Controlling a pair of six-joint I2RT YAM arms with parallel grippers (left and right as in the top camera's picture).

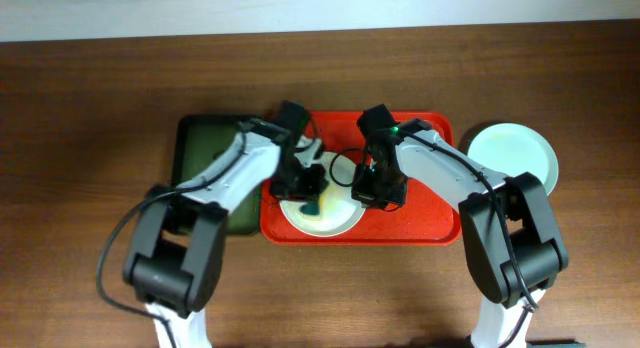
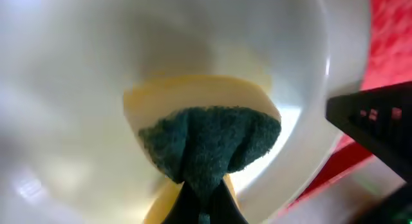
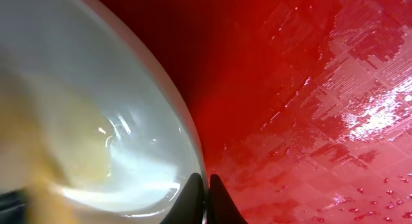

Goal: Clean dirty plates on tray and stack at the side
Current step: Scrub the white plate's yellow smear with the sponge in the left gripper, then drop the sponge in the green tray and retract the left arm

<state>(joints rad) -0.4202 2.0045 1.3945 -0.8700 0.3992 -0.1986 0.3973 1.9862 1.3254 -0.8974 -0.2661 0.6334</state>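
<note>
Wooden worktop [image 1: 80, 108]: cream plate [image 1: 340, 218] on red tray [image 1: 430, 208], yellowish centre. Left end effector [image 2: 203, 205] clamps sponge [image 2: 209, 143] onto plate just ahead; right end effector [image 3: 206, 195] pinches rim.

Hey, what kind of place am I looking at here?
Likely a robotics lab tabletop staged for dishwashing, not a real kitchen: a wooden table, a red tray with a cream plate, and a sponge in the left gripper.

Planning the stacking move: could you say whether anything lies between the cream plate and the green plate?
Only the right arm crosses between the cream plate and the green plate, plus the red tray rim.
</note>
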